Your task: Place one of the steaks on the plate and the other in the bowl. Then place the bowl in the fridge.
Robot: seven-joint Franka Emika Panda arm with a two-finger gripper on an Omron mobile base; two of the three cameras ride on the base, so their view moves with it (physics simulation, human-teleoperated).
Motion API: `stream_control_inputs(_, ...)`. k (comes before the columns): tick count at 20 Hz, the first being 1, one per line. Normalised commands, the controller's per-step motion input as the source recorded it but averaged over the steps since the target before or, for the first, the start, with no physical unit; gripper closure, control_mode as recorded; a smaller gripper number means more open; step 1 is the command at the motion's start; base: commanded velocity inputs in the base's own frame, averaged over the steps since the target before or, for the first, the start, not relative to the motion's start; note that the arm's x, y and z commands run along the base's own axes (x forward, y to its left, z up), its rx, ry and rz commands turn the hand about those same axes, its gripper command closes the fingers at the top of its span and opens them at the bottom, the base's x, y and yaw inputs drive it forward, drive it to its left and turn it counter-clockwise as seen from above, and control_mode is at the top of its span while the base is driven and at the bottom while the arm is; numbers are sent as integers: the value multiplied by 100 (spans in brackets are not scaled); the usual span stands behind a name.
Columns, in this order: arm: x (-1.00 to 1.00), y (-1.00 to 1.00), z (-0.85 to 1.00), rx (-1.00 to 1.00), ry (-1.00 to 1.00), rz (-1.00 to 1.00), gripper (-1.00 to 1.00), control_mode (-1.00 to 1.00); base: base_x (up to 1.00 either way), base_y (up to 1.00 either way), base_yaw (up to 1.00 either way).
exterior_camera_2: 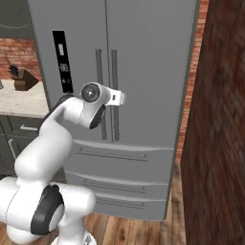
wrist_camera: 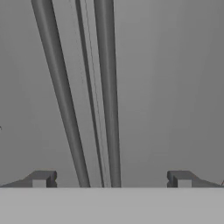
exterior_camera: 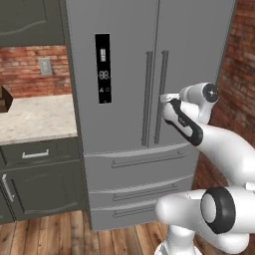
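With its fingers spread wide and holding nothing, the gripper (wrist_camera: 111, 179) faces the fridge (exterior_camera: 124, 50) straight ahead, both long door handles (wrist_camera: 107, 87) rising between the tips. To open a door cleanly it should shift to straddle one handle alone before closing. How near the tips stand is hard to judge, probably well short of touching.
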Motion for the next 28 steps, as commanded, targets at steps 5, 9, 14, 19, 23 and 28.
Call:
stream_control_inputs(5,57,0,0,0,-1,0,-100,-100,0,0,0)
stream_control_inputs(9,65,0,0,0,0,0,-100,-100,0,0,0)
stream_control_inputs(14,58,0,0,0,0,0,-100,-100,0,0,0)
stream_control_inputs(19,52,0,-7,0,-1,0,-100,-100,0,0,0)
stream_control_inputs(23,46,0,-21,0,-4,0,-100,-100,0,0,0)
stream_control_inputs(28,47,-1,-25,0,-5,0,-100,-100,0,0,0)
